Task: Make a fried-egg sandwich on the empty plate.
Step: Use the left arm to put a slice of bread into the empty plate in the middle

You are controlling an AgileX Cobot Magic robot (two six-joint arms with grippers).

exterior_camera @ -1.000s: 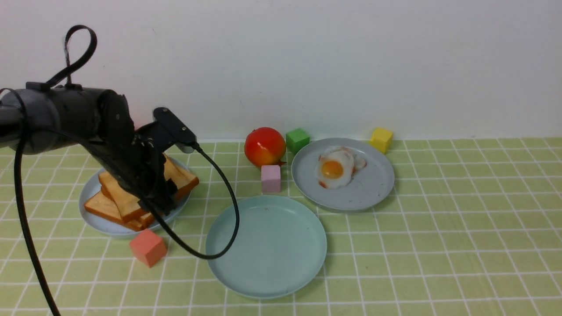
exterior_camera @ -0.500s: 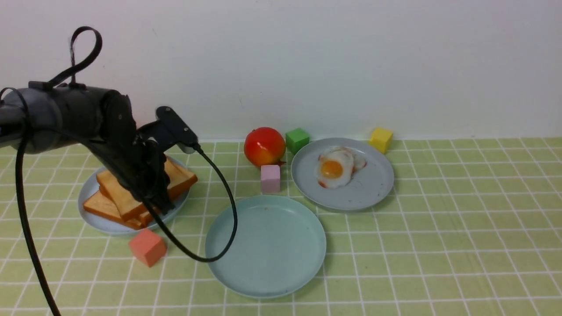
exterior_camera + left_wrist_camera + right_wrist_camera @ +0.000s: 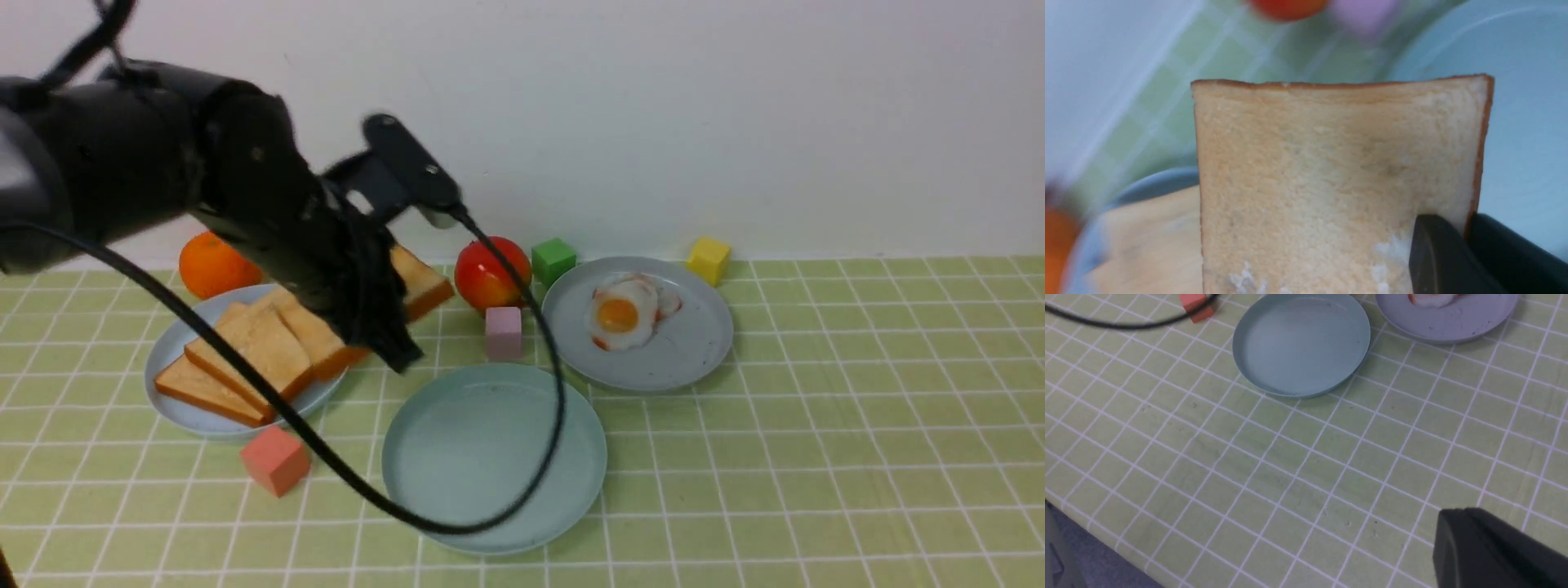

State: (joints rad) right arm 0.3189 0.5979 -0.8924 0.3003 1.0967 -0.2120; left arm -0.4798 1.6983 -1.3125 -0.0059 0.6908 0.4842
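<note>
Left gripper [image 3: 382, 328] clamps one toast slice [image 3: 420, 286] at its edge, in air beside toast plate [image 3: 175, 408]. Empty plate [image 3: 490, 441] sits bare at centre; fried egg [image 3: 622, 314] on grey plate [image 3: 686, 351] behind it. Right gripper [image 3: 1490, 547] closed, empty.

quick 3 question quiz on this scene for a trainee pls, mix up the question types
1. True or false: the teal plate has no food on it.
2. The left gripper is shut on: A) an orange B) a toast slice C) a green cube
3. Fill in: the egg lies on the grey plate on the robot's ____ side.
Key: 1 true; 2 B; 3 right.
</note>
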